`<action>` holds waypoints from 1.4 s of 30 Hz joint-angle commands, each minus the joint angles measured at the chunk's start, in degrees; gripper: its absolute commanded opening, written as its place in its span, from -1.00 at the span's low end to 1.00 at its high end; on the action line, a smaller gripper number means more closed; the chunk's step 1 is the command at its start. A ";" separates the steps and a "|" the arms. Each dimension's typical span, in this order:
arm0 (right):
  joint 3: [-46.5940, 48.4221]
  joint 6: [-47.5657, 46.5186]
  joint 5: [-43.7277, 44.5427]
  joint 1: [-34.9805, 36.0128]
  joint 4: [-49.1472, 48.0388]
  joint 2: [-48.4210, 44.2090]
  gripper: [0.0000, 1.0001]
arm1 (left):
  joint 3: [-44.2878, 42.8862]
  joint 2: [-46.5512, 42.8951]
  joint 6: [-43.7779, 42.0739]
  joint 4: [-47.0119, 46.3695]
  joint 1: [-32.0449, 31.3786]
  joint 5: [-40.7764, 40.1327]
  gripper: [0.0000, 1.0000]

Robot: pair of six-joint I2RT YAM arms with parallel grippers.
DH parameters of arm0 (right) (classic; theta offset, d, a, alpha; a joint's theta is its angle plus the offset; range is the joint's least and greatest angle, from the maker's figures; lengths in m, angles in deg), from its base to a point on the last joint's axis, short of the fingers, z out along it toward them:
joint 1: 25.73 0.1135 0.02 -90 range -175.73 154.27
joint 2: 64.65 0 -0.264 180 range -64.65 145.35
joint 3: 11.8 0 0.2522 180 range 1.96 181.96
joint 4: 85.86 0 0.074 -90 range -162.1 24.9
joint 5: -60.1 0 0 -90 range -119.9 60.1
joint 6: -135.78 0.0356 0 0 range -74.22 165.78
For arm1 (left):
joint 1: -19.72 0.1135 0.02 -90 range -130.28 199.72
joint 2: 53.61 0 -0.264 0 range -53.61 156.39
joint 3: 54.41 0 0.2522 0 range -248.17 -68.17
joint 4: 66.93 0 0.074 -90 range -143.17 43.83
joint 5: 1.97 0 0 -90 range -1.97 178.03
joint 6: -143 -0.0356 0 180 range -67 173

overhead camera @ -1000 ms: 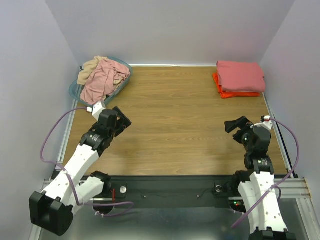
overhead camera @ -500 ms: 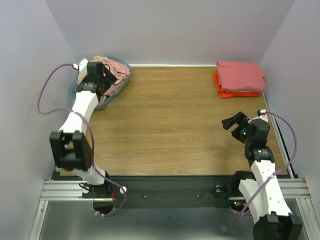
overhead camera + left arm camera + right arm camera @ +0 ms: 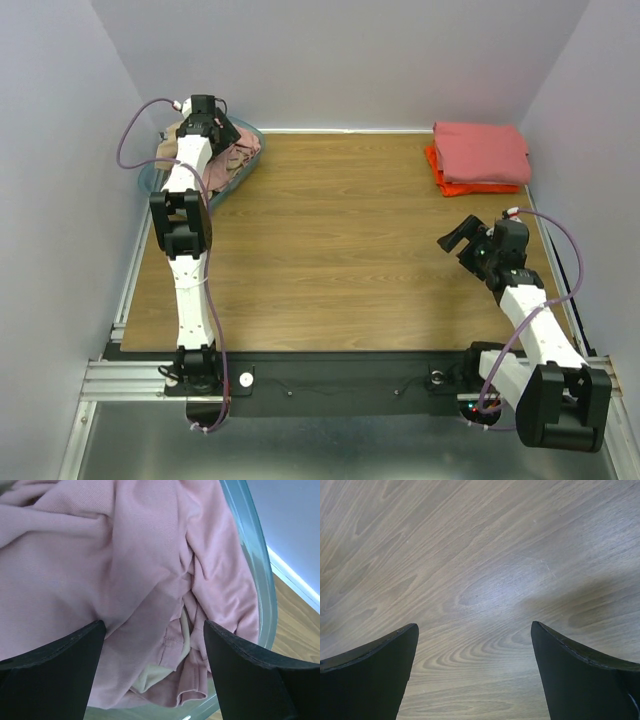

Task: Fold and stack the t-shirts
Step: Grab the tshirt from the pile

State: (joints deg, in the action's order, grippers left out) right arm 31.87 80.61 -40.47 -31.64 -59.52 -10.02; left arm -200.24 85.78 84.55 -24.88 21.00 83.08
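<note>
A crumpled dusty pink t-shirt (image 3: 125, 560) fills the teal basket (image 3: 260, 580) at the far left, with a tan-beige shirt (image 3: 150, 677) showing under it. My left gripper (image 3: 152, 630) hangs open just above the pink shirt, empty; in the top view it (image 3: 215, 135) is over the basket (image 3: 252, 160). A folded coral pink shirt (image 3: 480, 152) lies on a folded bright orange shirt (image 3: 450, 186) at the far right. My right gripper (image 3: 460, 238) is open and empty above bare table; the right wrist view shows its fingers apart (image 3: 475, 635).
The wooden table (image 3: 350, 240) has grey walls on three sides. A metal rail (image 3: 135, 270) runs along its left edge and another along the right. The left arm stretches far back along the left side.
My left arm has reached from the near left up to the basket and now hangs over the shirts. My right gripper has shifted a little left and lower.
</note>
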 commanded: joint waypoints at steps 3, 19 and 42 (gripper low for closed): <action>2.34 -1.52 0.28 -0.06 -3.53 1.00 1.00 | 1.91 -3.08 0.61 -3.42 0.65 -1.81 0.75; 1.82 -1.70 0.99 -0.06 -4.67 3.29 1.00 | -1.70 2.37 1.41 -0.17 0.65 -7.70 0.38; 0.94 -2.84 -4.02 -0.06 -6.60 7.68 1.00 | 1.99 -16.60 -1.84 1.94 -1.02 -13.86 -0.71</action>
State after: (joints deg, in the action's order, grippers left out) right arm 31.87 78.95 -42.77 -31.64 -63.12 -2.59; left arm -198.27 79.58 84.12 -22.41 20.08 72.35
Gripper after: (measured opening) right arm 0.998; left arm 0.237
